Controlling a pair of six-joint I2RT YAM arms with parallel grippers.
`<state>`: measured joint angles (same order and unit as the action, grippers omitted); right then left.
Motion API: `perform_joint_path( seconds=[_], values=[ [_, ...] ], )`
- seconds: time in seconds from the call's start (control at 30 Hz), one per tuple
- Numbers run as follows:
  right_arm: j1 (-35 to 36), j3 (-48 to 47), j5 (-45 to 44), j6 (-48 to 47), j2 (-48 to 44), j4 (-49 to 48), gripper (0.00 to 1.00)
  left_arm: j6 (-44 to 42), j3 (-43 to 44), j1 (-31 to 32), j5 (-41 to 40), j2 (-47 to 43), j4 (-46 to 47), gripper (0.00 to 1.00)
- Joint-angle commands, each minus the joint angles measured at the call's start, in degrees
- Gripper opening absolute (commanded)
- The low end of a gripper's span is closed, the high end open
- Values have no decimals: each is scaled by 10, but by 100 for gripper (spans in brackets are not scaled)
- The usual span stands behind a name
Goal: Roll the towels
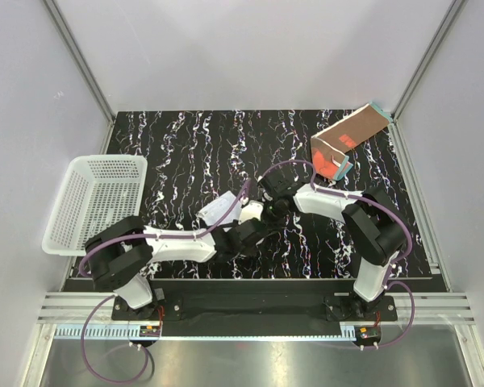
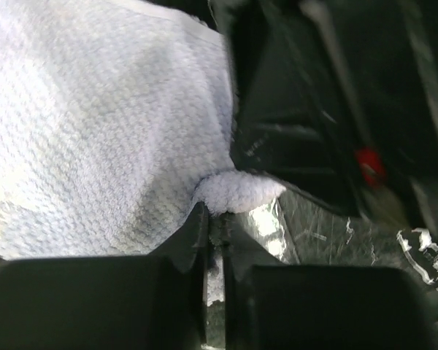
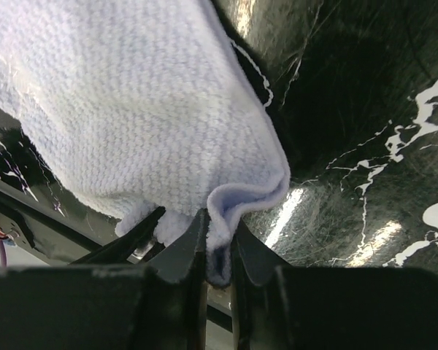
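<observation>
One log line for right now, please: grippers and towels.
left gripper: shut on white towel edge | right gripper: shut on white towel | brown box: far-right corner, not held

Shot from high above the near edge, looking down across the whole black, white-veined marble-pattern surface. Shot close from each wrist, over left pincer and right pincer, sharing one pale blue-white woven towel.
</observation>
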<state>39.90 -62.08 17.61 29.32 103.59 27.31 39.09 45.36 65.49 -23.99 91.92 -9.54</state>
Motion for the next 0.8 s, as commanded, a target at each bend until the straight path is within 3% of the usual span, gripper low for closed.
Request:
perform_joint_path(
  seconds=[0.0,0.03,0.13,0.17,0.27,0.5,0.67,0.77],
  values=[
    [-2,-15,16,-18,-2,35,7,-9,-47,-42,59,35,-22,0],
    [-3,-15,16,-18,-1,37,8,-11,-49,-55,78,36,-16,0],
    [-5,-18,9,-18,-5,40,34,-23,-58,-65,104,28,2,0],
    [-7,-24,7,-19,-7,44,53,-25,-58,-65,109,26,5,0],
    [-21,-44,-22,-21,-20,64,77,-30,-49,-65,127,20,-8,0],
    [-94,-82,-104,-27,-80,115,94,12,-47,-84,226,-7,-2,0],
    [-131,-65,-129,-19,-159,118,96,28,-28,-106,314,-17,-4,0],
    [-131,-25,-100,-8,-207,87,95,48,-28,-135,366,-24,7,0]
  ],
)
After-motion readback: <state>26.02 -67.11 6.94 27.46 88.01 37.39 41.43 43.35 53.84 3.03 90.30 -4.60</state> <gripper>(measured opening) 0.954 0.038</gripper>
